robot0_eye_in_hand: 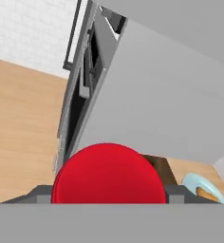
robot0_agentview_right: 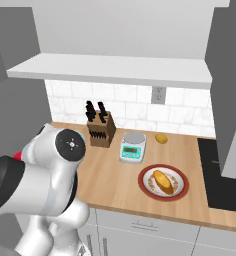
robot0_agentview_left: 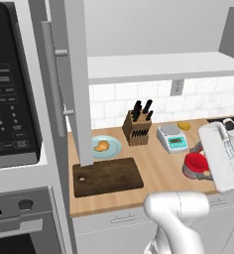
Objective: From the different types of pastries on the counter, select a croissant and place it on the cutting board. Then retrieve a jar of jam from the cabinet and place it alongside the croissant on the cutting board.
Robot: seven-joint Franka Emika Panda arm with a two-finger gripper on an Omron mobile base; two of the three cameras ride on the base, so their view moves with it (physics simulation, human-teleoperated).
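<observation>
Gripping the small red-lidded jam jar (robot0_eye_in_hand: 108, 173), the end effector (robot0_agentview_left: 197, 166) carries it above the counter (robot0_agentview_left: 158, 163) toward the dark brown wooden cutting board (robot0_agentview_left: 107, 176).

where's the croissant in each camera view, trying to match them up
Left base view: the croissant lies on the blue plate, between the open cabinet door and the knife block.
Hand view: bottom right corner, past the red-lidded jar.
Shared landmark: the dark cutting board, next to the plate in both these views.
</observation>
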